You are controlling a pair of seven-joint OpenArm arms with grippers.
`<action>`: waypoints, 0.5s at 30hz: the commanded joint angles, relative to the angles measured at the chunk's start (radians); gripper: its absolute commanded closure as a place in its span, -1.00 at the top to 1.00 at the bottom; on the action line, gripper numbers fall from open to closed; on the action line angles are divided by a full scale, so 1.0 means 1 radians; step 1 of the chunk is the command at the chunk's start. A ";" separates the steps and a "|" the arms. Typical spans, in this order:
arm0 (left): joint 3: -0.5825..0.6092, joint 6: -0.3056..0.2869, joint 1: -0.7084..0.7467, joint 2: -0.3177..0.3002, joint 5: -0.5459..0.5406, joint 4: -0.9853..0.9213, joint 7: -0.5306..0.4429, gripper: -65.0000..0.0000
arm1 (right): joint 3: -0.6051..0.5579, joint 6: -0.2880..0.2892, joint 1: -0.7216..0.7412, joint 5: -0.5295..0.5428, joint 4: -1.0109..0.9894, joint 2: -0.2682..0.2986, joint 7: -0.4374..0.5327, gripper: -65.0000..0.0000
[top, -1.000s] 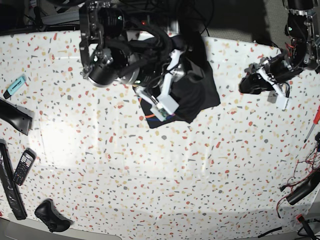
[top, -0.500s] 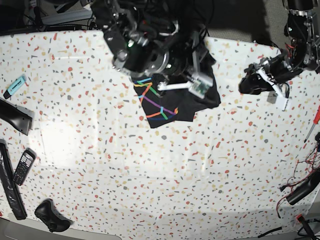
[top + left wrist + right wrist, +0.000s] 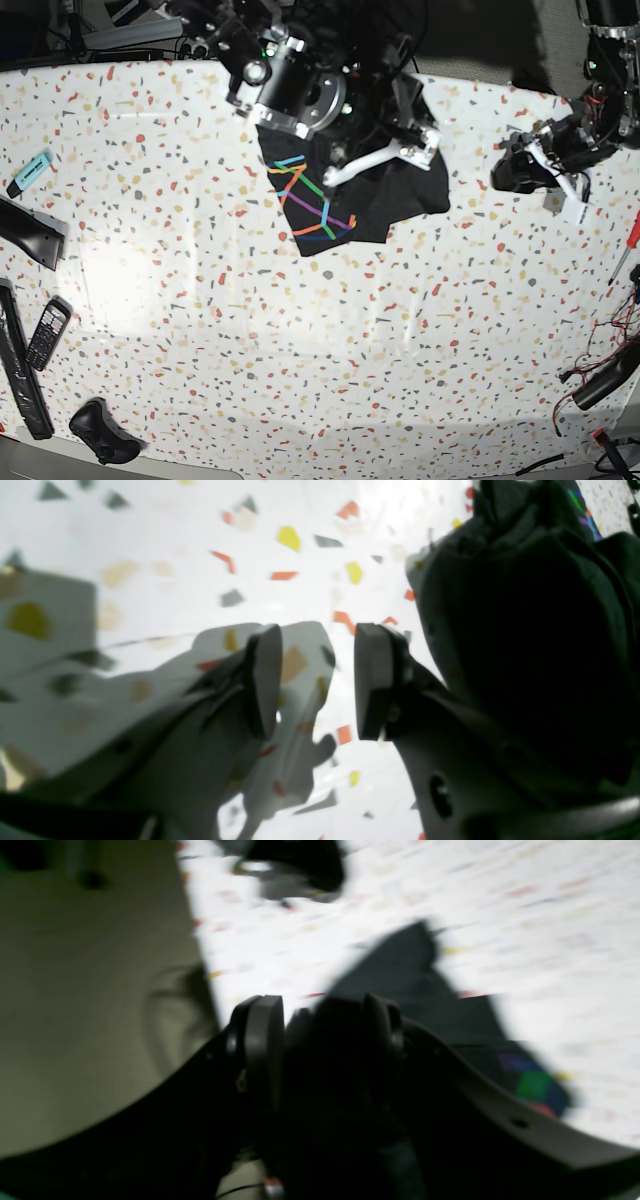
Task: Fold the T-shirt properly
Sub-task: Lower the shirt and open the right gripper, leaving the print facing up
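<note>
T-shirt (image 3: 355, 195) crumpled in a heap at table (image 3: 300, 380) far edge; right gripper (image 3: 320, 1040) directly over it, jaws state unclear in blur; left gripper (image 3: 315, 680) apart, empty, well aside.

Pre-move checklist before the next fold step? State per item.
1. T-shirt folded compact, print up: not ok, a crumpled black bundle on the table with the coloured lines showing.
2. Left tool free of cloth: ok, jaws apart, only table surface between them.
3. Left tool clear of the shirt: ok, base view shows it parked off to the side.
4. Right tool state: cannot tell, the wrist view is blurred and dark between the jaws.
5. Right arm clear of the shirt: not ok, it hangs over the bundle's far edge.
</note>
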 commanded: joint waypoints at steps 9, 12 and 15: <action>-0.006 -0.007 -0.015 -0.048 -0.063 0.012 -0.005 -0.28 | 0.025 -0.006 0.012 -0.094 0.033 0.055 0.041 -0.22; -0.006 -0.007 -0.016 -0.045 -0.182 0.035 0.087 -0.28 | 0.099 -0.105 0.013 -0.117 0.033 0.055 0.058 -0.22; -0.006 -0.007 -0.015 -0.035 -0.201 0.103 0.138 -0.28 | 0.209 -0.125 0.013 -0.032 0.033 0.054 0.070 -0.22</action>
